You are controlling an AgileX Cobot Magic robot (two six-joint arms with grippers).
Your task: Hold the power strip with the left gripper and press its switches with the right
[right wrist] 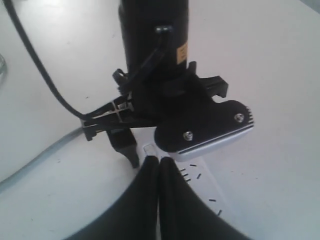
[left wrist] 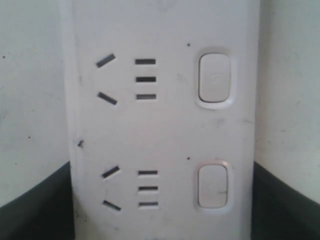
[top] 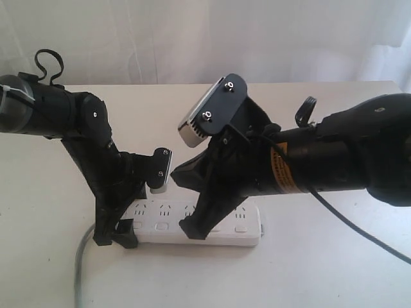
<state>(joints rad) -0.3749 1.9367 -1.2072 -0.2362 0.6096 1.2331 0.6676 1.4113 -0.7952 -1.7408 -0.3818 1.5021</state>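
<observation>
The white power strip [top: 247, 236] lies flat near the table's front, its grey cord [top: 79, 256] trailing off the left end. My left gripper [top: 117, 232] straddles that left end. In the left wrist view its black jaws press both long sides of the strip [left wrist: 165, 135], with two switches [left wrist: 215, 77] in sight. My right gripper [top: 191, 230] is shut, its pointed tips above the strip's middle along the switch row. In the right wrist view the closed tips [right wrist: 159, 162] show just short of a white switch [right wrist: 149, 149], but are too high to press it.
The white table [top: 334, 269] runs back to a white curtain [top: 205, 38]. A loose black cable [top: 359, 234] hangs from the right arm over the table's right side. The left arm's silver-edged block [right wrist: 210, 131] stands close beside the right fingertips.
</observation>
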